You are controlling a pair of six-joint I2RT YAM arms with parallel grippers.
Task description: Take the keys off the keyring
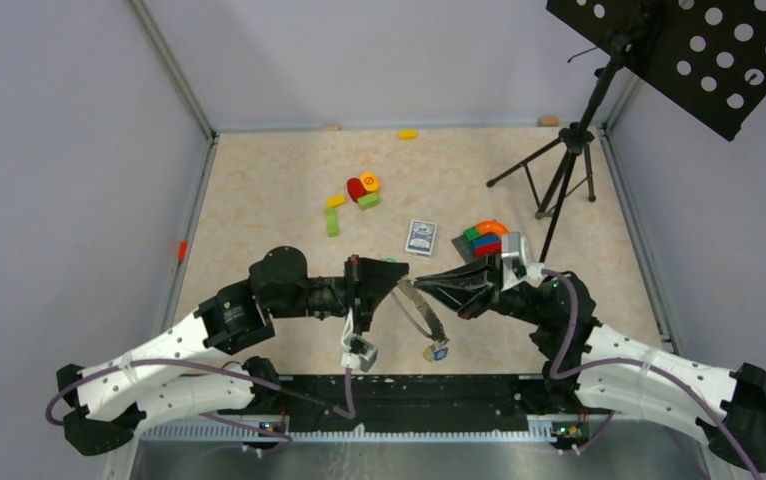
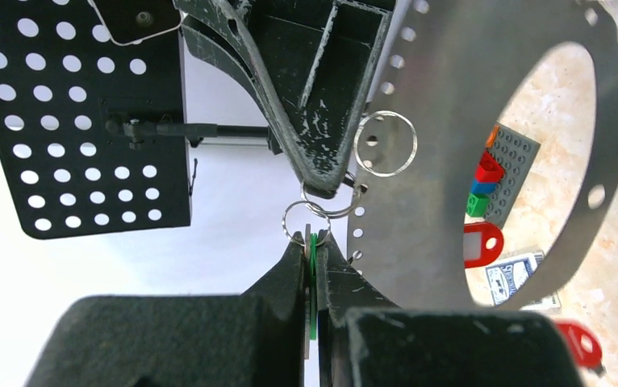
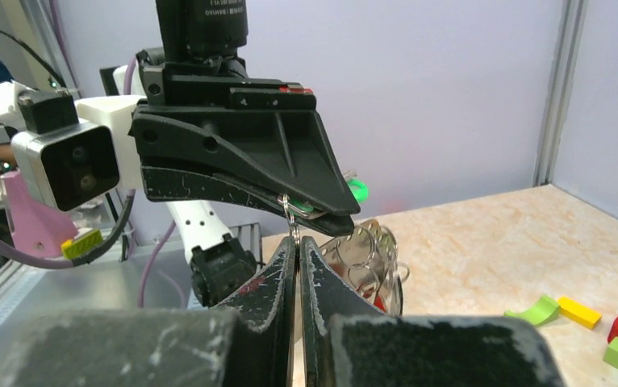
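Note:
My left gripper (image 2: 314, 246) is shut on a key with a green tag (image 2: 313, 282), held edge-on between its fingers. A small split ring (image 2: 304, 222) links that key towards the keyring (image 2: 451, 161), a wide flat grey metal loop with punched holes (image 1: 419, 312) that hangs between the two grippers. My right gripper (image 3: 298, 242) faces the left one tip to tip and is shut on a thin split ring (image 3: 290, 211) just under the left fingers. More keys hang from the loop, with red tags (image 2: 483, 242) and a blue tag (image 1: 440, 351).
A playing-card box (image 1: 420, 237) lies behind the grippers. A grey plate with stacked coloured blocks (image 1: 484, 238) sits to its right. Loose blocks (image 1: 361, 190) and a green one (image 1: 332, 222) lie further back. A tripod stand (image 1: 564, 170) rises at the back right.

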